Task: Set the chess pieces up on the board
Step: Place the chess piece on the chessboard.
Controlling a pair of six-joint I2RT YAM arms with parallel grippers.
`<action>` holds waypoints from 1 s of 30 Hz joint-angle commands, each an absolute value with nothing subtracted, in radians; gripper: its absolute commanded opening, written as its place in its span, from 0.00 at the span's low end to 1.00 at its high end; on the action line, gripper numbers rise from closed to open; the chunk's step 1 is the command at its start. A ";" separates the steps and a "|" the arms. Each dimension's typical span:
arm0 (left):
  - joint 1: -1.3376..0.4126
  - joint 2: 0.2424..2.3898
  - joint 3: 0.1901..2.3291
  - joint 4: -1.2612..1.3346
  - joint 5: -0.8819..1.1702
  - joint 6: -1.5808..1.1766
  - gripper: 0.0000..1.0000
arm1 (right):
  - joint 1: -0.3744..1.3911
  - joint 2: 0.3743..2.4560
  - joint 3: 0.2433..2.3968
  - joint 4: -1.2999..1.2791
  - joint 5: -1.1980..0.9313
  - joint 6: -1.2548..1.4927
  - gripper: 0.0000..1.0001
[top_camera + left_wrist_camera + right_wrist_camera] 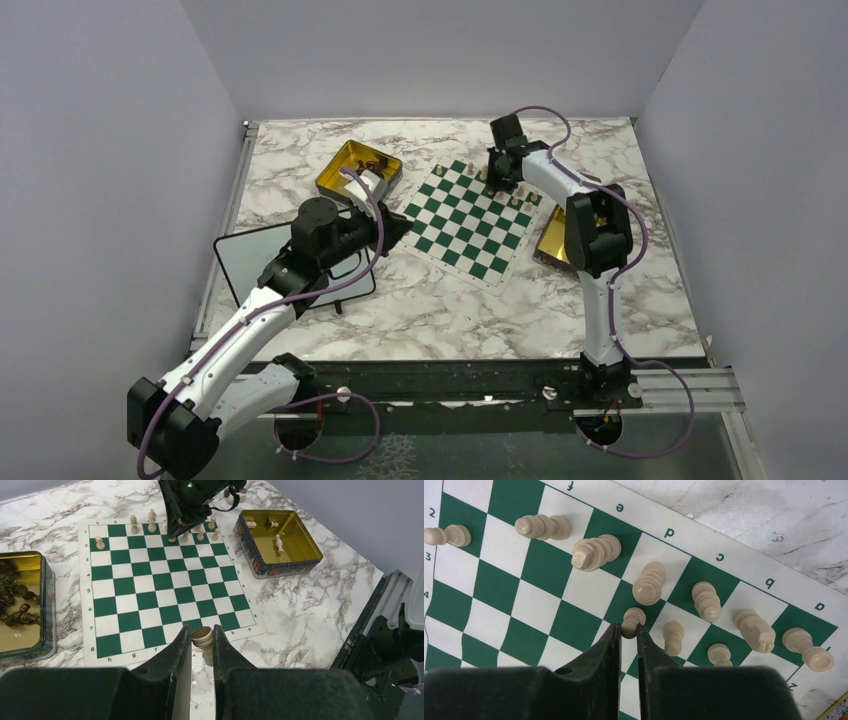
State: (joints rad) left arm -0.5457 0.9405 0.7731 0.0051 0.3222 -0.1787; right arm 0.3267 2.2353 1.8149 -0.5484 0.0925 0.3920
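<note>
The green-and-white board lies in the middle of the table. Several pale chess pieces stand on its far two rows. My right gripper is opening around the head of a pale pawn that stands on the second row, by the d file. It is over the board's far edge in the top view. My left gripper is shut on a pale piece and holds it over the board's near edge, at the board's left corner in the top view.
A gold tin with dark pieces stands left of the board, also in the top view. A gold tin with a few pale pieces stands to the right. A black-framed whiteboard lies under the left arm.
</note>
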 commanded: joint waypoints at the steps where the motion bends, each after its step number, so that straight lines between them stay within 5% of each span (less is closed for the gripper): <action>1: -0.551 0.919 0.772 0.014 0.342 -0.170 0.00 | 0.322 2.271 1.854 -0.570 0.093 0.400 0.18; 30: -0.551 0.924 0.767 0.018 0.339 -0.174 0.00 | 0.310 2.239 1.883 -0.616 0.087 0.397 0.33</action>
State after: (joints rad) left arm -0.5457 0.9401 0.7731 0.0055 0.3244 -0.1780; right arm 0.3225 2.2646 1.8484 -0.5816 0.0891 0.3931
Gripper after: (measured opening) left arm 0.160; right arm 0.325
